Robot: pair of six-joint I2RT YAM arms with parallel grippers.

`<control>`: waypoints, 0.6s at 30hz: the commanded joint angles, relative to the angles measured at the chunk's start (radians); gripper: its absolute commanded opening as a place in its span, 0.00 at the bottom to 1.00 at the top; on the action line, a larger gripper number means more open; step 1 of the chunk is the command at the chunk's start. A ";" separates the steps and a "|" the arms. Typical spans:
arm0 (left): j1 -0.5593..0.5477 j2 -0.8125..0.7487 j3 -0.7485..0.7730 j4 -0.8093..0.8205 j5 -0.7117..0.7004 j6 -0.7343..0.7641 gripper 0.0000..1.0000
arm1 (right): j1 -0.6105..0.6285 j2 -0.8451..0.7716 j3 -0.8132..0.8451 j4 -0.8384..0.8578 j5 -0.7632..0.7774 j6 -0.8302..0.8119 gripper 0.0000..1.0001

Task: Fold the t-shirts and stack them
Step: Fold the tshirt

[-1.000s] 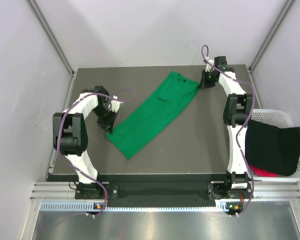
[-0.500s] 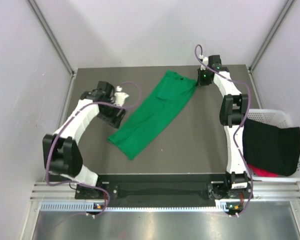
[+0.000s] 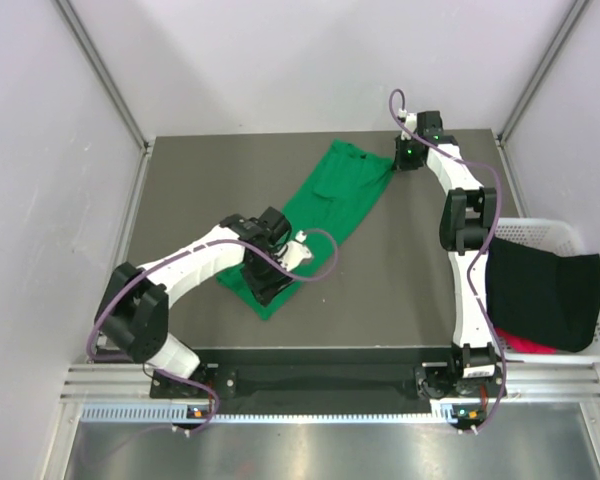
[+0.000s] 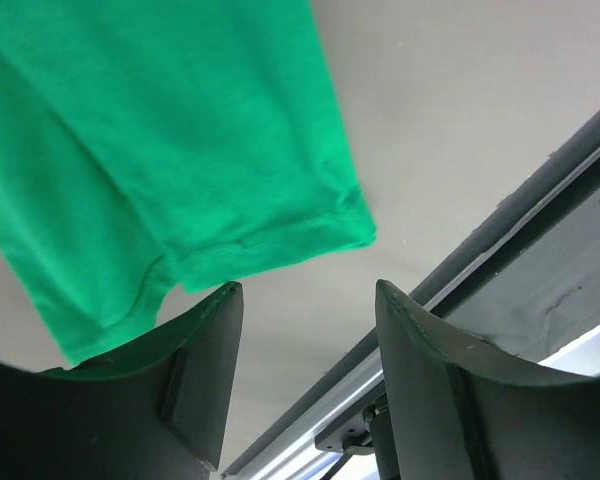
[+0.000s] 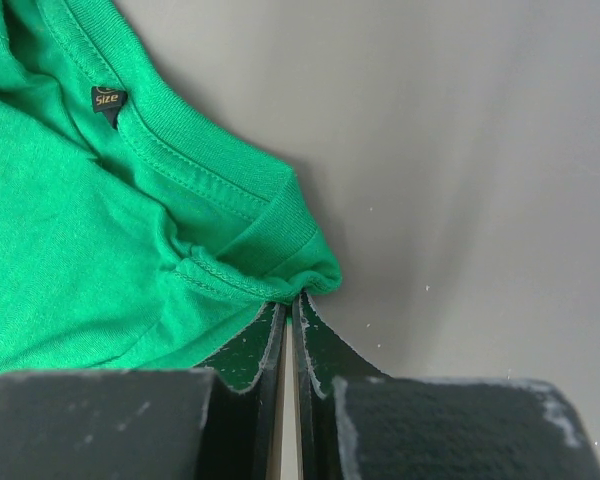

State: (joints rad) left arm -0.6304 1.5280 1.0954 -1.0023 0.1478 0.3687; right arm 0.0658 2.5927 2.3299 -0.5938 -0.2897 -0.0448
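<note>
Beside grey table (image 3: 400, 280), basket (image 3: 570, 232) holds black tee (image 3: 540, 295), red tee (image 3: 525, 346).

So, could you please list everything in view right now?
table: one, dark grey, under both arms.
basket: one, white, off the table's right edge.
green t-shirt: one, bright green, laid diagonally on the table.
black t-shirt: one, black, draped over the basket.
red cloth: one, red, bunched under the black t-shirt.
left gripper: one, black, open over the green t-shirt's near end.
right gripper: one, black, shut on the green t-shirt's far collar edge.
</note>
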 commanded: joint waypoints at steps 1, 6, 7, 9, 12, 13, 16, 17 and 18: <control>-0.020 0.012 0.012 -0.013 0.009 -0.002 0.61 | 0.006 -0.032 -0.024 -0.003 0.027 -0.021 0.02; -0.060 0.053 -0.019 0.005 0.026 -0.007 0.62 | 0.006 -0.028 -0.023 -0.001 0.026 -0.021 0.02; -0.063 0.064 -0.025 0.011 0.022 -0.010 0.62 | 0.008 -0.026 -0.023 -0.003 0.026 -0.020 0.02; -0.075 0.095 -0.029 0.027 0.027 -0.010 0.62 | 0.006 -0.023 -0.023 -0.001 0.027 -0.021 0.02; -0.097 0.133 -0.034 0.047 0.027 -0.017 0.62 | 0.008 -0.023 -0.024 -0.003 0.027 -0.023 0.01; -0.100 0.142 -0.032 0.053 0.019 -0.022 0.62 | 0.006 -0.020 -0.023 -0.004 0.027 -0.023 0.01; -0.103 0.188 -0.031 0.076 0.001 -0.028 0.61 | 0.006 -0.023 -0.023 -0.003 0.026 -0.024 0.01; -0.104 0.208 -0.032 0.082 -0.001 -0.033 0.61 | 0.006 -0.023 -0.023 0.000 0.026 -0.024 0.01; -0.107 0.219 -0.031 0.091 -0.002 -0.034 0.58 | 0.006 -0.025 -0.023 -0.001 0.024 -0.024 0.01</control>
State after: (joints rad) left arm -0.7307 1.7226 1.0691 -0.9539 0.1581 0.3550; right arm 0.0658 2.5927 2.3295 -0.5926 -0.2905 -0.0513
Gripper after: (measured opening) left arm 0.597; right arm 0.020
